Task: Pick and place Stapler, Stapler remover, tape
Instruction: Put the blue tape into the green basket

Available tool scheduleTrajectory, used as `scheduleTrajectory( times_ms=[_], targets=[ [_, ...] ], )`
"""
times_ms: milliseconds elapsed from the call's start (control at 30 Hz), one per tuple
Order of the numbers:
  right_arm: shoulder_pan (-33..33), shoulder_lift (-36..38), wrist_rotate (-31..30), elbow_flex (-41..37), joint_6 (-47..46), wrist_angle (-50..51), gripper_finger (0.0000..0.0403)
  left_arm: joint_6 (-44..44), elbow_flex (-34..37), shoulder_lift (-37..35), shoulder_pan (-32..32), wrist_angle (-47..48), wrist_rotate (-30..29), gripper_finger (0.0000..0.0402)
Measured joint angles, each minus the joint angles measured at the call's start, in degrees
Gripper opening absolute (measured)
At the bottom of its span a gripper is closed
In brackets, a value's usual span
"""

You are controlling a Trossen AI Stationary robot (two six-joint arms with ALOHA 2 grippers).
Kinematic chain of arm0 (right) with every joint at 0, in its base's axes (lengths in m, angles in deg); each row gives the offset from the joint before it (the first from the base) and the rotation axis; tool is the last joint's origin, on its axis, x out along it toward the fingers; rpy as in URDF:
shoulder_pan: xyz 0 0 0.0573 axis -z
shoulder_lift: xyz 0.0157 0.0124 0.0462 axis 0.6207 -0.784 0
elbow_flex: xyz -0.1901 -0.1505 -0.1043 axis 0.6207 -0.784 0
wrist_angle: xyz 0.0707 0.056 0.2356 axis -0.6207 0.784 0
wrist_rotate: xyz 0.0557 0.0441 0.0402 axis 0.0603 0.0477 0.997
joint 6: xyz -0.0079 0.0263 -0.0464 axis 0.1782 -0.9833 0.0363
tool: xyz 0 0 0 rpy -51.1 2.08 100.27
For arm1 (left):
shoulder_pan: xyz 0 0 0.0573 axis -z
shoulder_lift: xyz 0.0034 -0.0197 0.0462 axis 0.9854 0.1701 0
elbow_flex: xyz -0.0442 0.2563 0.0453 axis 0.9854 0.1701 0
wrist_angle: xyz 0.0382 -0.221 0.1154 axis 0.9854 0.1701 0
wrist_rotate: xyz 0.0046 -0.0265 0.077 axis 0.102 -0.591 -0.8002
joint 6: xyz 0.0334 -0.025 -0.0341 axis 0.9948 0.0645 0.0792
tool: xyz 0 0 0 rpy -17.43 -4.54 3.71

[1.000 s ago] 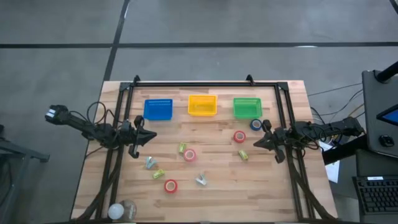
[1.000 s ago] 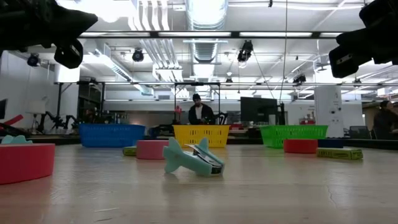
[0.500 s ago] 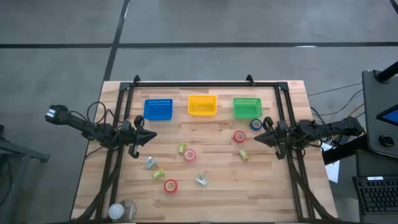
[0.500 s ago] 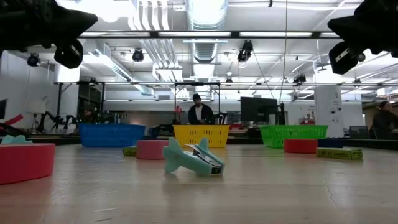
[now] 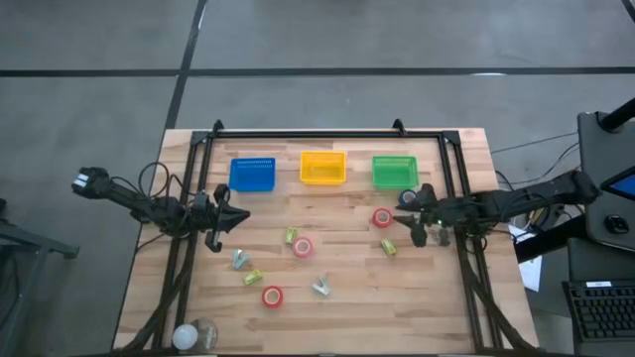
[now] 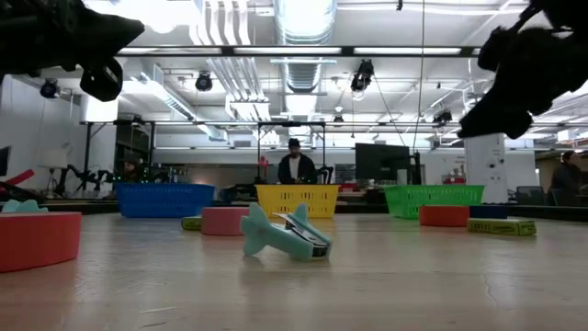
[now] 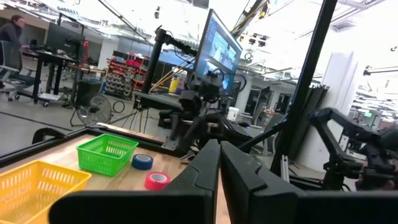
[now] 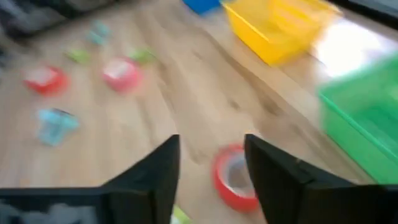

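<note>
Barely started, I'd say: trays look empty and three red tape rolls plus the staplers lie on the table. Right gripper, fingers apart, hovers beside one roll. Left gripper waits at the left edge, fingers together.

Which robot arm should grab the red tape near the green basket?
The right one, probably. The right gripper hangs open beside that red tape, which shows between its fingers in the wrist view. The left gripper waits shut, far across the table.

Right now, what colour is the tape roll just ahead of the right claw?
Red, with a pale centre hole; the right wrist view shows it best, between the open right claw.
</note>
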Motion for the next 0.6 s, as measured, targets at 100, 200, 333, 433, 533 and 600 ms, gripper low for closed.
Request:
scheduleTrajectory(
  times_ms=[100,200,333,433,533,600],
  targets=[
    [0.51,-5.28,-1.61,4.16,-4.79,9.05,0.0218,0.00,0.00,0.02,0.00,0.01,-0.02,0.0020],
    [0.90,-9.96,-1.40,7.56,-5.04,14.61,0.0227,0.00,0.00,0.02,0.00,0.01,-0.01,0.0019],
    [1.54,-14.98,-1.29,9.71,-5.82,16.60,0.0226,0.00,0.00,0.01,0.02,0.01,-0.02,0.0021],
    [3.98,-18.27,-1.14,10.32,-9.57,17.17,0.0223,0.00,0.00,-0.01,0.04,0.01,0.00,0.0021],
    [7.51,-21.26,-0.99,10.35,-14.08,17.72,0.0220,0.00,0.00,0.02,0.02,0.01,0.00,0.0019],
    [9.91,-23.21,0.13,10.28,-14.89,17.67,0.0219,0.00,0.00,0.00,0.02,0.01,-0.02,0.0019]
  ],
)
